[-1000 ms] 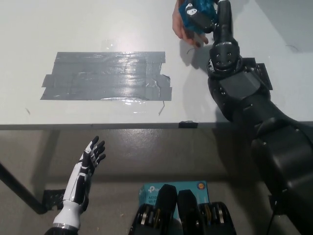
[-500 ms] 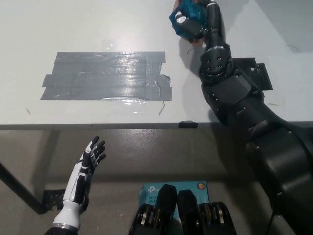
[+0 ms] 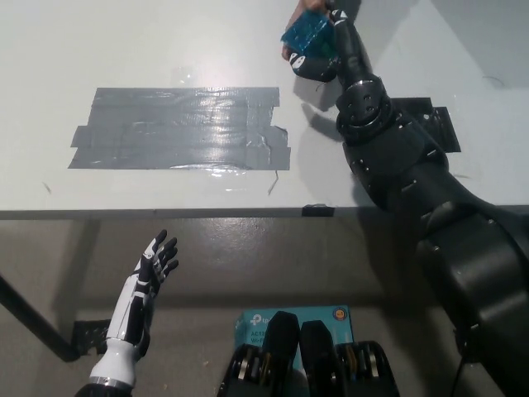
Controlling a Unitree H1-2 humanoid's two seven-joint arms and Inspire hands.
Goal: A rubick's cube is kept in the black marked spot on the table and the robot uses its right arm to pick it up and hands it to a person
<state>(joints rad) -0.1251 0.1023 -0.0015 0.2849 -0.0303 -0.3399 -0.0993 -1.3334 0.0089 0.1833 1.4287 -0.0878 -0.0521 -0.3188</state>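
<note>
Black right hand (image 3: 318,59) clasps the Rubik's cube (image 3: 307,33); white left hand (image 3: 154,266) rests, fingers spread.

From my feed the rubick's cube (image 3: 307,35) reads as a blue block near the top edge, not cut off. The right hand (image 3: 318,51) is pressed against it, but I cannot tell its grip. A person's hand (image 3: 299,10) shows only as a sliver, mostly outside the picture.
</note>
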